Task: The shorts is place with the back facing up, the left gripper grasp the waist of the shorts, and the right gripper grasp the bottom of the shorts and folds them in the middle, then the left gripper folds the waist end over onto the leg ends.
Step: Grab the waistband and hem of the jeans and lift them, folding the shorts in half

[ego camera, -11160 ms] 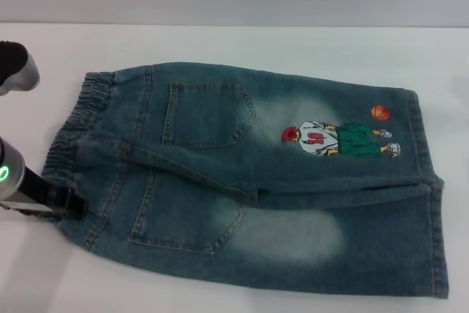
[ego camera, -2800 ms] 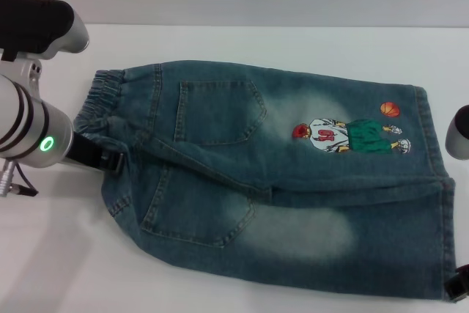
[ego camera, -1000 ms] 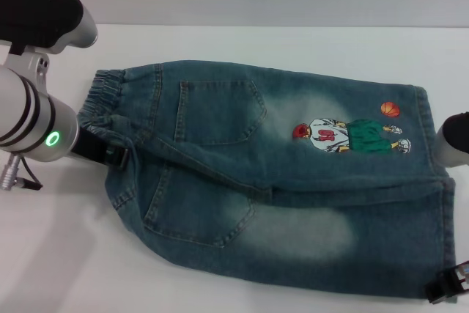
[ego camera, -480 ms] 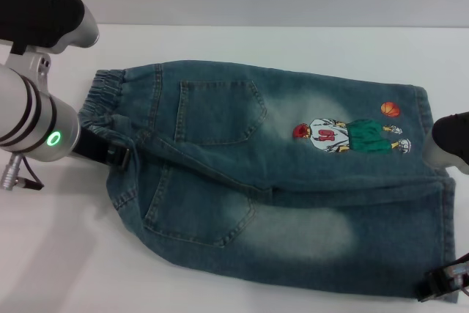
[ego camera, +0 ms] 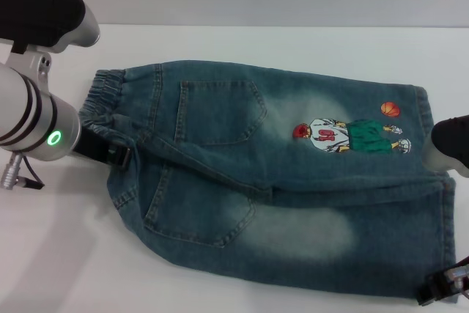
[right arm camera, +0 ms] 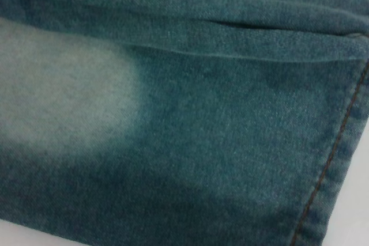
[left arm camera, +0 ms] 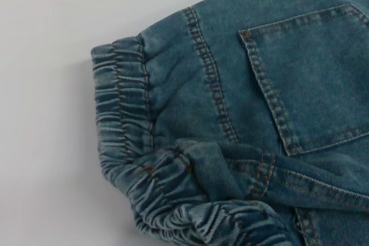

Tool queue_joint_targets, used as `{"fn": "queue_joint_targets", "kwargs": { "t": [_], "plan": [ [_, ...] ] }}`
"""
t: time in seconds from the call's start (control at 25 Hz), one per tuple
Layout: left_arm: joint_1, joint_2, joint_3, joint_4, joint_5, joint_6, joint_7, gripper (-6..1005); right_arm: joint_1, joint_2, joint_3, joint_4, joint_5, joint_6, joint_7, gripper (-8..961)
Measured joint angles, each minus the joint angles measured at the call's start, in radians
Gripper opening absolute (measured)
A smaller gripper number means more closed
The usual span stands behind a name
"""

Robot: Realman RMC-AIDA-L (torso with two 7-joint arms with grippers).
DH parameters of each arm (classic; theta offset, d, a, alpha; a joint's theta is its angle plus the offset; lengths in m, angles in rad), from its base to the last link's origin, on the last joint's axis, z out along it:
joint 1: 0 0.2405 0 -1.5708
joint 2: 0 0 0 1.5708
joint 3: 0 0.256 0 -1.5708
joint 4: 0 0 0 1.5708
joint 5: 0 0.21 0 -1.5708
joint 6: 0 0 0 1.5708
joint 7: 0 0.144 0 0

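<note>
The denim shorts (ego camera: 278, 181) lie flat, back pockets up, with a cartoon basketball player print (ego camera: 344, 137) on the far leg. The elastic waist (ego camera: 102, 93) is on the left and the leg ends (ego camera: 432, 181) are on the right. My left gripper (ego camera: 110, 153) sits on the near half of the waist, shut on it, and the waistband (left arm camera: 121, 113) bunches up there. My right gripper (ego camera: 442, 291) is at the near leg's hem corner. The right wrist view shows that leg's fabric (right arm camera: 202, 113) and its hem stitching (right arm camera: 331, 159) close up.
The shorts rest on a white table (ego camera: 220, 42). A dark and grey link of my right arm (ego camera: 453, 143) hangs over the far leg's hem at the right edge. My left arm's silver forearm (ego camera: 29, 122) with its green light stands left of the waist.
The right gripper has come into view at the near leg's hem corner, and the right arm's link has come in over the far hem. The left arm has moved up and across.
</note>
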Motion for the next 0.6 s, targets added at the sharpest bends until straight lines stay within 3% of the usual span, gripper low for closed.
{"fn": "queue_joint_targets", "kwargs": {
  "t": [0.6],
  "plan": [
    [-0.010,-0.001,0.001,0.004,-0.001,0.001,0.007,213,-0.006,0.000,0.000,-0.017,0.016,0.049,-0.001,636]
  ]
}}
